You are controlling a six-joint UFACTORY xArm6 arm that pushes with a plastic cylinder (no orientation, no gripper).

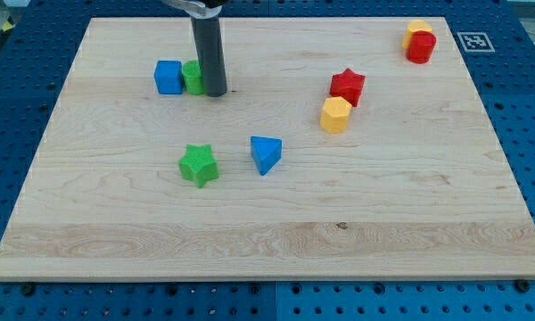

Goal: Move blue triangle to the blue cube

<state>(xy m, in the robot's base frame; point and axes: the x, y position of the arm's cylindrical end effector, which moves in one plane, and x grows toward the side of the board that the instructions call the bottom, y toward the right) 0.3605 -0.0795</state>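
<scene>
The blue triangle (266,153) lies near the middle of the wooden board (267,241), right of a green star (198,165). The blue cube (168,77) sits at the upper left, touching a green block (192,77) on its right side. My rod comes down from the view's top and my tip (215,92) rests on the board just right of the green block, partly hiding it. The tip is well above and left of the blue triangle, apart from it.
A red star (347,86) and a yellow hexagonal block (335,115) sit together right of centre. A red block (420,46) with a yellow block (417,28) behind it stands at the upper right corner. Blue pegboard surrounds the board.
</scene>
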